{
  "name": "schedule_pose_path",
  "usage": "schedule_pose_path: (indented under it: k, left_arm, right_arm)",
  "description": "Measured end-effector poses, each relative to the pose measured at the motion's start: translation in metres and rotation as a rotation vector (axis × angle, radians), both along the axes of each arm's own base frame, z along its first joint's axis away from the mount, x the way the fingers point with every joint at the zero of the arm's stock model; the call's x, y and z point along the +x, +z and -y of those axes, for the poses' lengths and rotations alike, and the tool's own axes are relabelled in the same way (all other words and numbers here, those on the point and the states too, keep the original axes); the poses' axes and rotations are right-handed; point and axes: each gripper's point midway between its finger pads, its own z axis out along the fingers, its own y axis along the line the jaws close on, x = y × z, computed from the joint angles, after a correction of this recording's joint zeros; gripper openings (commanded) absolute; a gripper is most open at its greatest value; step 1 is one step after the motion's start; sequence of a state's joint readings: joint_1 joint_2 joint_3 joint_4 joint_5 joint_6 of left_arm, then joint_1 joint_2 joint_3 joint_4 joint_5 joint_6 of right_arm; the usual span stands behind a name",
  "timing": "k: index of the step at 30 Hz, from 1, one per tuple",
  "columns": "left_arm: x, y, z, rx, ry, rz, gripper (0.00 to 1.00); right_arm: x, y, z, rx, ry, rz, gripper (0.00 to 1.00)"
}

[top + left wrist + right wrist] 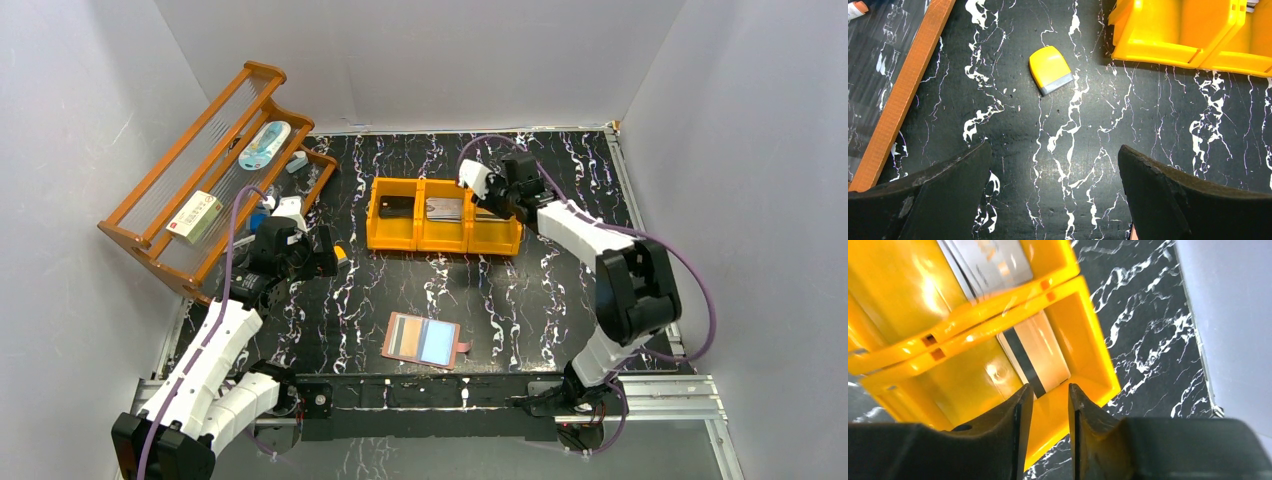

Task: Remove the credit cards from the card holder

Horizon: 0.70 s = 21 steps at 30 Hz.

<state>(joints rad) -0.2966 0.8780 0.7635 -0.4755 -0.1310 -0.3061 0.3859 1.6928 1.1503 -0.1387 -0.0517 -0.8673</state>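
The pink card holder [458, 349] lies open and flat at the front middle of the table, with tan and brown credit cards [405, 336] in its left half and pale blue lining on the right. More cards lie in the orange tray [443, 243]: a dark one [397, 208], a grey one [445, 208] and a pale one with a black stripe [1035, 357]. My right gripper [1050, 390] hovers over the tray's right compartment, just above the striped card, jaws a little apart with nothing between them. My left gripper [1055, 160] stands wide open over bare table at the left.
A small yellow-and-white block [1050, 69] lies ahead of the left gripper. A wooden rack [190, 175] with small packages leans at the back left. The tray's right wall [1088, 330] is close to the right fingers. Grey walls enclose the table.
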Motion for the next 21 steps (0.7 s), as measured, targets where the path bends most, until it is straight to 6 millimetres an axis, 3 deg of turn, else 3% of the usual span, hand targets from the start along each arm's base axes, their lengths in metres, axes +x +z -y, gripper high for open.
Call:
schedule_pose_path:
  k: [4,5,9,11,15,19,21]
  left_arm:
    - [0.0,0.0,0.0,0.0,0.0,0.0,0.98]
    - [0.0,0.0,0.0,0.0,0.0,0.0,0.98]
    - [0.0,0.0,0.0,0.001,0.0,-0.001,0.98]
    - [0.0,0.0,0.0,0.001,0.0,-0.001,0.98]
    - [0.0,-0.001,0.0,0.002,0.001,-0.004,0.98]
    - [0.0,-0.002,0.0,0.003,0.001,-0.008,0.98]
    - [0.0,-0.002,-0.001,0.006,0.004,-0.009,0.98]
  right_arm:
    - [-0.011,0.044,-0.014,0.212,-0.063,0.031,0.54]
    - [-0.016,0.065,-0.02,0.325,-0.111,0.028,0.56]
    - [-0.033,0.107,-0.038,0.616,-0.213,-0.044,0.55]
    - [-0.047,0.119,-0.05,0.763,-0.259,-0.149,0.54]
    - [-0.075,0.111,-0.07,0.932,-0.376,-0.425,0.56]
    - [-0.114,0.068,-0.084,0.95,-0.598,-0.645,0.61]
    - [-0.15,0.039,-0.097,0.882,-0.697,-0.707,0.61]
